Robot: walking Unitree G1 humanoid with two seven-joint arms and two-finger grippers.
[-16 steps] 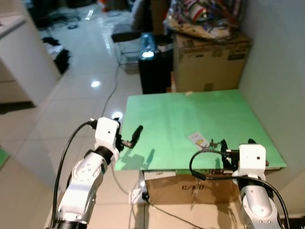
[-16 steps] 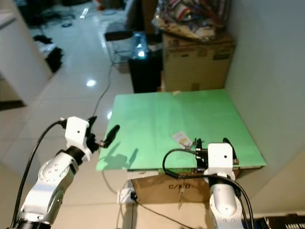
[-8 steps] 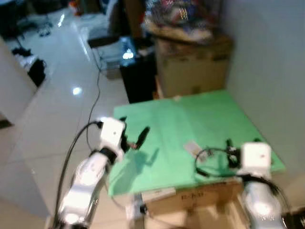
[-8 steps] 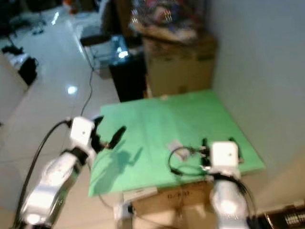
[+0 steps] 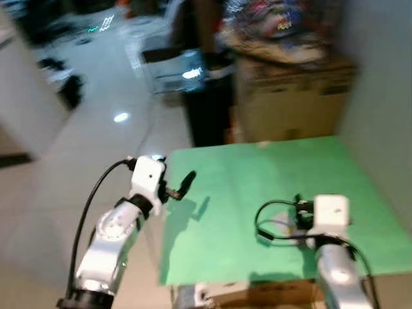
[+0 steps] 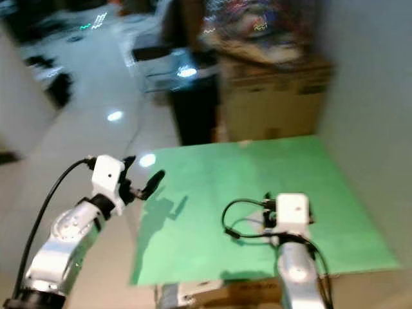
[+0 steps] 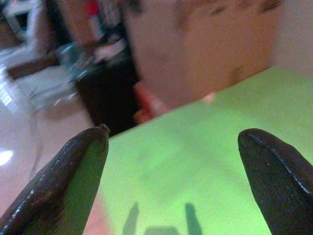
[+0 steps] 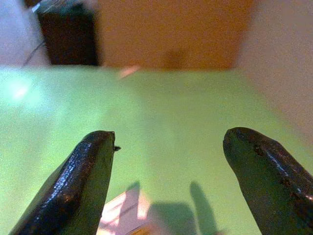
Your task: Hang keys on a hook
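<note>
In the blurred head views the left gripper hovers at the near left edge of the green tabletop, while the right gripper reaches over its near right part; the keys cannot be made out there. In the left wrist view the two black fingers stand spread wide with nothing between them. In the right wrist view the fingers are likewise apart and empty above a pale tag, probably the keys' fob; keys are likely light, hard and loose, so the ring seems the surest hold.
</note>
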